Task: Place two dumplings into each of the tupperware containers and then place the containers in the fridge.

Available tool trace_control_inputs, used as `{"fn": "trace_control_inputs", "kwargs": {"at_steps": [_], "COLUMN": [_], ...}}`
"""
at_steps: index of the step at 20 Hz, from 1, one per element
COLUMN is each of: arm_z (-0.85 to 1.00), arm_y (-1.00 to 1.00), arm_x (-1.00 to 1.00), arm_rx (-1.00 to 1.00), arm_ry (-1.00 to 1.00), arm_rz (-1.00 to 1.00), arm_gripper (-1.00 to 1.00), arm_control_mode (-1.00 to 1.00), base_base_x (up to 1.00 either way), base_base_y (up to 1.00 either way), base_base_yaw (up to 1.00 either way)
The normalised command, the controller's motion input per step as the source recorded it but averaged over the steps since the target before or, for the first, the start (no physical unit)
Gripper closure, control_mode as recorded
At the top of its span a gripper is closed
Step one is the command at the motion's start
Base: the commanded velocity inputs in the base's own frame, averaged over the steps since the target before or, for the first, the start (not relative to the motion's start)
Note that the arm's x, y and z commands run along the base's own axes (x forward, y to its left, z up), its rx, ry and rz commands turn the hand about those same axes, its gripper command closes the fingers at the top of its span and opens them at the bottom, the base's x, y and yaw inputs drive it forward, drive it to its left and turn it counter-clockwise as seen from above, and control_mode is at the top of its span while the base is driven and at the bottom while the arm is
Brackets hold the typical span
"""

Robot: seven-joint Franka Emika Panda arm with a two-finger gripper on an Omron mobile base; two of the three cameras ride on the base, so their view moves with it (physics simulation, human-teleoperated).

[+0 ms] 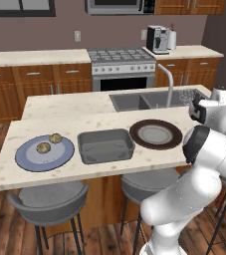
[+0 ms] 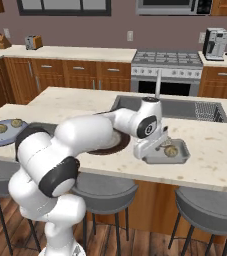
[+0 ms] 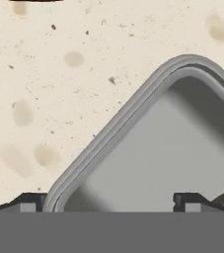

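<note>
One grey tupperware container [image 2: 177,156] sits on the island counter near its front edge, with a tan dumpling [image 2: 171,150] inside it. My gripper [image 2: 154,151] is lowered over its left end and open. In the hand view the gripper [image 3: 108,205] straddles the container's rim [image 3: 118,123], one fingertip [image 3: 29,202] over the counter and the other over the tub's floor. A second, empty tupperware container [image 1: 106,145] stands mid-counter. Two more dumplings [image 1: 44,147] [image 1: 56,138] lie on the blue-grey plate [image 1: 30,158] at the left. The fridge is out of view.
A dark brown plate [image 1: 156,134] lies between the two containers, partly behind my arm in the right base view. The sink [image 1: 139,101] and its faucet [image 1: 169,79] are behind it. Grey stools [image 1: 47,199] stand under the counter's front edge.
</note>
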Motion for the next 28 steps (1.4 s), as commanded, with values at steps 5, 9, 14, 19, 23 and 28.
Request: {"fn": "trace_control_inputs", "kwargs": {"at_steps": [5,9,14,19,23,28], "arm_z": [-0.54,-0.27,-0.59,-0.72,-0.34,-0.02], "arm_y": [0.04,0.16,0.31,0.11,-0.12,0.00], "arm_x": [0.01,-0.86,-0.18,0.56,0.16,0.00], "arm_rx": [0.00,0.00,-0.03,0.00,0.00,0.00], "arm_ry": [0.04,0.00,0.02,0.00,-0.01,-0.11], "arm_rz": [0.00,0.00,0.00,0.08,0.13,0.14], "arm_gripper": [-1.00,-1.00,-1.00,1.00,1.00,1.00], "arm_control_mode": [-1.00,-1.00,-1.00,-1.00,-1.00,-1.00], "base_base_x": [0.00,0.00,0.00,0.00,0.00,0.00], "base_base_y": [0.00,0.00,0.00,0.00,0.00,0.00], "base_base_yaw": [0.00,0.00,0.00,0.00,0.00,0.00]}}
